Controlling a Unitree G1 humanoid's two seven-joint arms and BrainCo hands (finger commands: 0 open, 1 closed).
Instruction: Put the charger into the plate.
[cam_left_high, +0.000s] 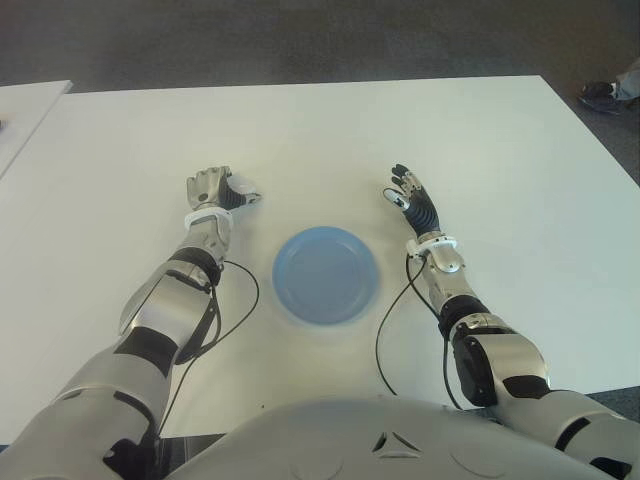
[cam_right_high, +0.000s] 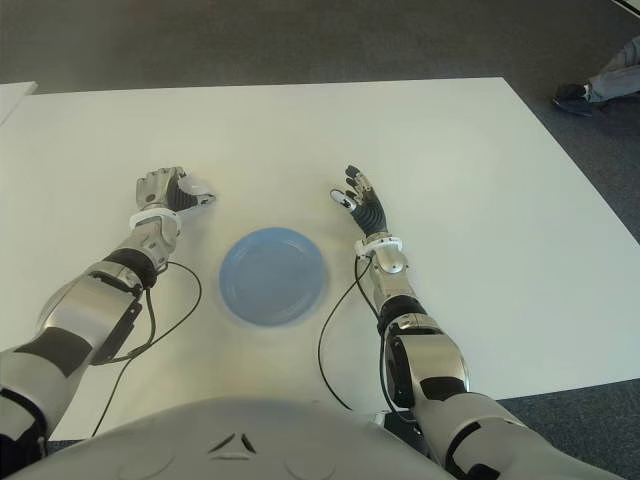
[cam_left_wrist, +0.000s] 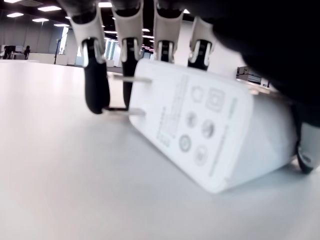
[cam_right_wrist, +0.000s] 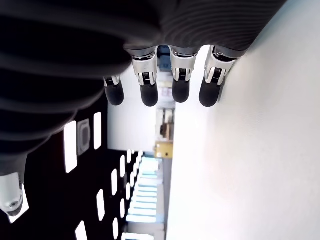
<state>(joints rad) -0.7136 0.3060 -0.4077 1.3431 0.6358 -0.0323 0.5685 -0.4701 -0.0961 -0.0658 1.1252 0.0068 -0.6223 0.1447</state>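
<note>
Closing its fingers over the white plastic charger lying on the white counter, the left hand is securing it for transfer to the empty round blue plate nearby, while the right hand is idling open and empty beyond the plate's right side.

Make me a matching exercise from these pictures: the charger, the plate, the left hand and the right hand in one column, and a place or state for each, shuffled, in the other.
Things:
1. charger
2. plate
3. left hand
4. right hand

States:
A. blue, nothing in it, between the two arms
B. open, holding nothing
C. white, prongs showing, lying on the table
D. fingers curled over the charger

Pairs: 1-C, 2-A, 3-D, 4-B
</note>
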